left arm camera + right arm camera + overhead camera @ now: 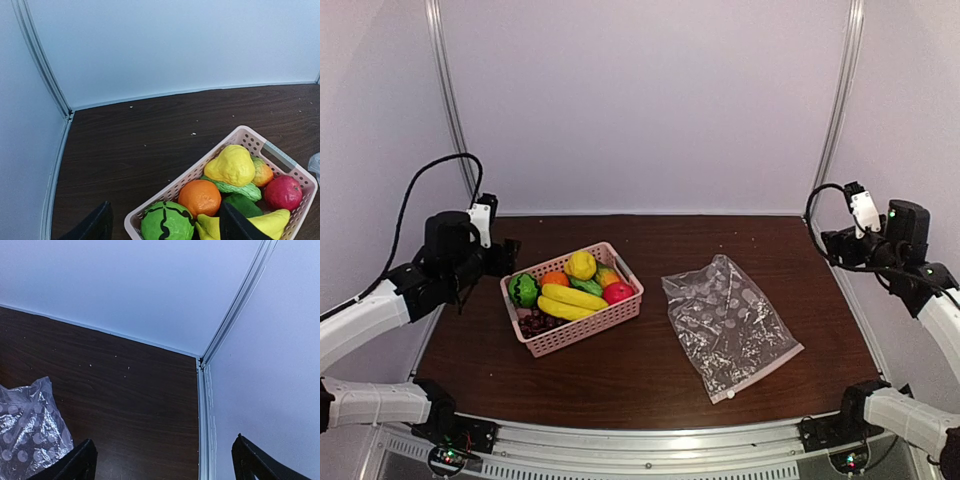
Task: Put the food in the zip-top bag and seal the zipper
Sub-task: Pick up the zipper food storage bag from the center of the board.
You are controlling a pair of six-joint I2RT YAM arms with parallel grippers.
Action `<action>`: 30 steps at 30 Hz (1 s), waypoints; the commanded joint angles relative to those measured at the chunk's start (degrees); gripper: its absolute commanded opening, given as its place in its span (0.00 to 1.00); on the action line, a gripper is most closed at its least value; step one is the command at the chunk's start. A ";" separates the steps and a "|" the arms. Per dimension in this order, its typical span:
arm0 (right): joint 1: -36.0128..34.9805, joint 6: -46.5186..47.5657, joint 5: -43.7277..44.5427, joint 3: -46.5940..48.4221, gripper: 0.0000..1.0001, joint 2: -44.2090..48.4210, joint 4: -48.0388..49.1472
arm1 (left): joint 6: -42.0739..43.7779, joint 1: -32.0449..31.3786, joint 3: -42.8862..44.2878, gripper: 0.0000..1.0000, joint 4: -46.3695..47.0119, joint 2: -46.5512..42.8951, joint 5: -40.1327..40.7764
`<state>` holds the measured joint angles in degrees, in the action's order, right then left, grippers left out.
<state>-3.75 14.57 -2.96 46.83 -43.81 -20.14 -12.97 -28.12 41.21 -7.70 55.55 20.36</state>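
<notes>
The food lies in a pink lattice basket (588, 331) left of centre: lemon (581, 264), banana (570, 298), apple (619, 292), orange (555, 279), watermelon, dark grapes (535, 323). The zip-top bag (728, 322) lies flat and empty to the right, its zipper along the near edge with a white slider tab (729, 396). My left gripper (505, 257) is open above the basket's far-left corner; its view shows the watermelon (167, 222), orange (200, 196) and lemon (232, 165). My right gripper (830, 243) is open and empty, high at the far right.
The basket rim (175, 187) runs diagonally through the left wrist view. The bag's far corner (30, 440) shows at the lower left of the right wrist view. White walls and a metal corner post (205, 390) close in the dark wooden table (620, 380).
</notes>
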 commanded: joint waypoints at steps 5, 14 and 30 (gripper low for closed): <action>0.93 17.39 -7.09 -6.03 0.93 3.18 -9.83 | 5.08 -7.00 -1.86 0.70 5.55 -1.64 -13.17; -0.48 37.04 -15.84 -9.41 0.79 3.42 -25.46 | 7.71 -28.82 6.64 0.66 2.17 10.76 -15.75; -17.64 53.11 -15.32 -12.34 0.50 -1.55 -33.28 | -18.96 -41.34 30.01 0.65 1.96 46.10 -17.18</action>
<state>-16.82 65.56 -19.86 35.51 -42.52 -53.78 -19.20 -69.32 66.74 -6.02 97.60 3.14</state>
